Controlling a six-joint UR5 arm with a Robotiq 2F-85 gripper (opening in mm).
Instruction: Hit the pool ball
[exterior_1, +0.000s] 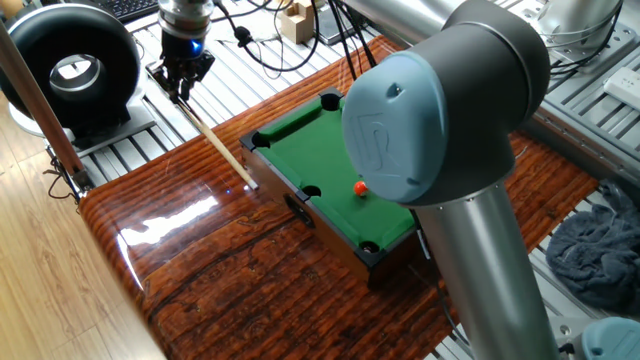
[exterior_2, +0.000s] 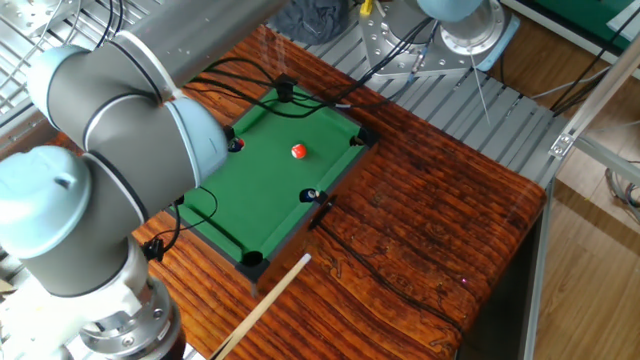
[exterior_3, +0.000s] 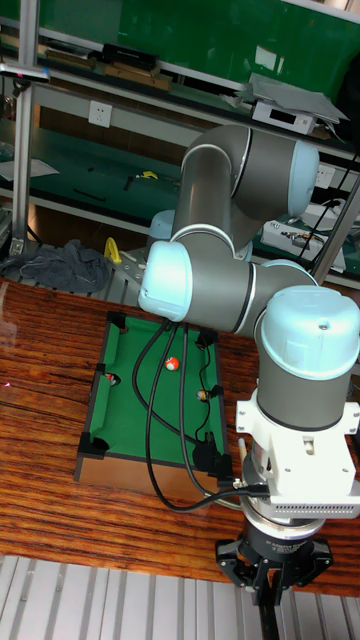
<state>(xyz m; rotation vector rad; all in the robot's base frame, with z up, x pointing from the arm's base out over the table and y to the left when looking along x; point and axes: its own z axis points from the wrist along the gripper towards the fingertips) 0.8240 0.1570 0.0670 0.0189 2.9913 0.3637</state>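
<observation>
The pool ball (exterior_1: 360, 187) is small, glossy and orange-red, resting on the green felt of the miniature pool table (exterior_1: 300, 150) about midway between the long rails. It also shows as the ball (exterior_2: 298, 151) and the ball (exterior_3: 172, 363). My gripper (exterior_1: 185, 80) hangs beyond the table's far end, shut on a long pale wooden cue stick (exterior_1: 220, 140). The cue's tip lies outside the pool table (exterior_2: 270, 190), just past a corner pocket, well short of the ball. In the tall view the gripper (exterior_3: 268, 580) points down at the bottom edge.
The arm's large grey-blue elbow (exterior_1: 430, 120) hides part of the pool table. Black cables (exterior_3: 155, 400) drape across the felt. A black round device (exterior_1: 70, 70) stands at the far left, and a grey cloth (exterior_1: 595, 250) lies at the right. The glossy wooden tabletop (exterior_1: 230, 270) surrounds the pool table.
</observation>
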